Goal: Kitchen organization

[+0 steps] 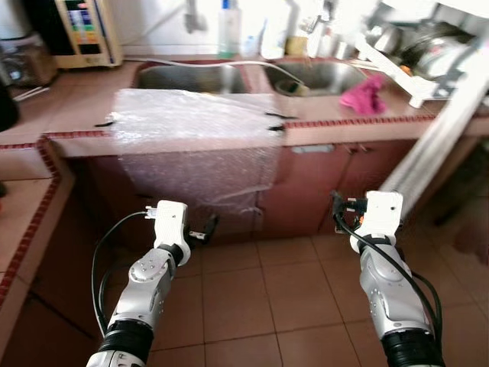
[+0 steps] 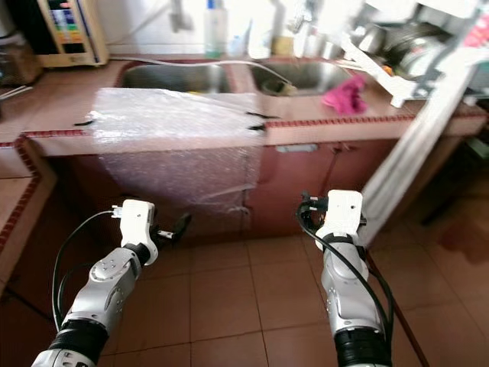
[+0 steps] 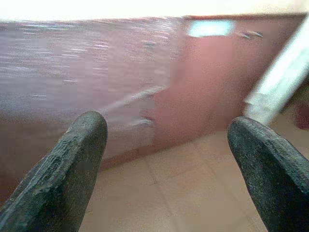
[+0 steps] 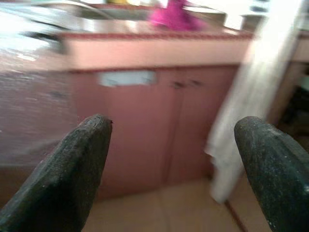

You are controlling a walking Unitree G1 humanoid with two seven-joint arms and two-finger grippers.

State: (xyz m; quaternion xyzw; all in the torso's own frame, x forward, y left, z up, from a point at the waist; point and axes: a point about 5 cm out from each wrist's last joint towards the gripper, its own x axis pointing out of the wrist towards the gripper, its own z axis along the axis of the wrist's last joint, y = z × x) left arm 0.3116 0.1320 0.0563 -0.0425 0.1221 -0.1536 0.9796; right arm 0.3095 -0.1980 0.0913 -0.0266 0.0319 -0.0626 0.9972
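A sheet of clear bubble wrap [image 1: 195,122] lies on the tiled counter [image 1: 69,107] in front of the double sink [image 1: 191,76] and hangs down over the cabinet front. A pink cloth [image 1: 365,95] sits crumpled on the counter to the right of the sink. My left gripper [image 3: 166,123] is held low above the floor, open and holding nothing, and faces the hanging wrap. My right gripper [image 4: 174,125] is also low, open and holding nothing. It faces the red cabinet doors [image 1: 328,183] below the cloth. Both grippers are well short of the counter.
A dish rack [image 1: 428,53] with metal pots stands at the back right. A long white cloth hangs from it down towards the floor. A microwave oven [image 1: 84,30] stands at the back left, and bottles [image 1: 229,27] behind the sink. A side counter [image 1: 23,199] juts out on my left.
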